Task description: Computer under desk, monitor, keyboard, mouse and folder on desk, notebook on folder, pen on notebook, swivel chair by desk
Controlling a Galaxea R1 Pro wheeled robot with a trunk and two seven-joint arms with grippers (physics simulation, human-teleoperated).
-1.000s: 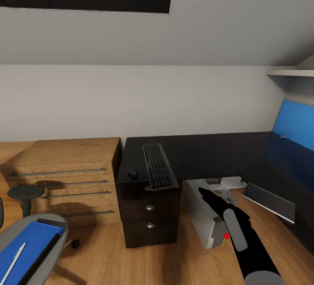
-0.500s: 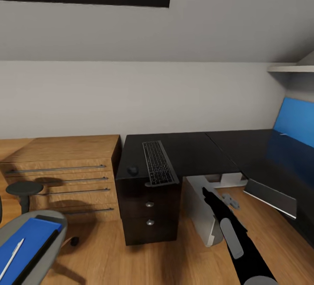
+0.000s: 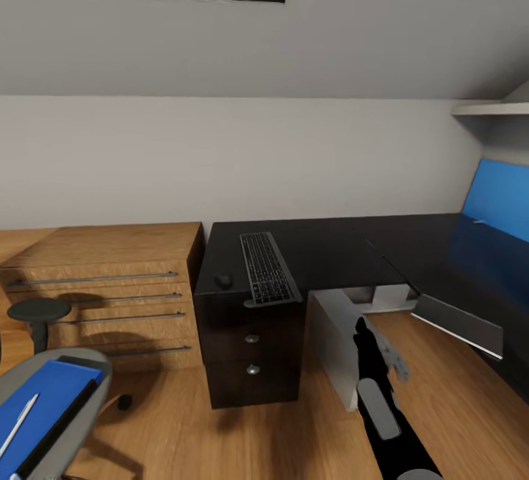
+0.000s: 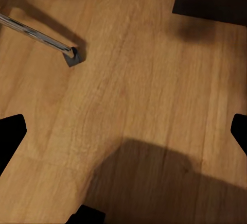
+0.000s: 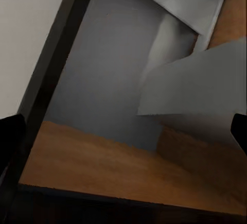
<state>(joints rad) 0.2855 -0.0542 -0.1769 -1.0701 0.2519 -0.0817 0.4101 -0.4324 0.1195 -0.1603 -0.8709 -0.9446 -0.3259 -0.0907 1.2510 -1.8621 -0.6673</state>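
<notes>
Fingers: left (image 4: 123,131) spread over wood-grain floor (image 4: 128,69) | right (image 5: 123,131) spread | slim keyboard (image 3: 266,268) on glossy desk (image 3: 345,245)

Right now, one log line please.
keyboard + mouse: on desk | folder + pen: on swivel chair | right hand: under desk edge

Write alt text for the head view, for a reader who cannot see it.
An L-shaped black desk against a pale wall carries a keyboard and, beside it, a mouse. The robot's right arm reaches toward the space under the desk. At the lower left, a swivel chair holds a blue folder and a white pen.
</notes>
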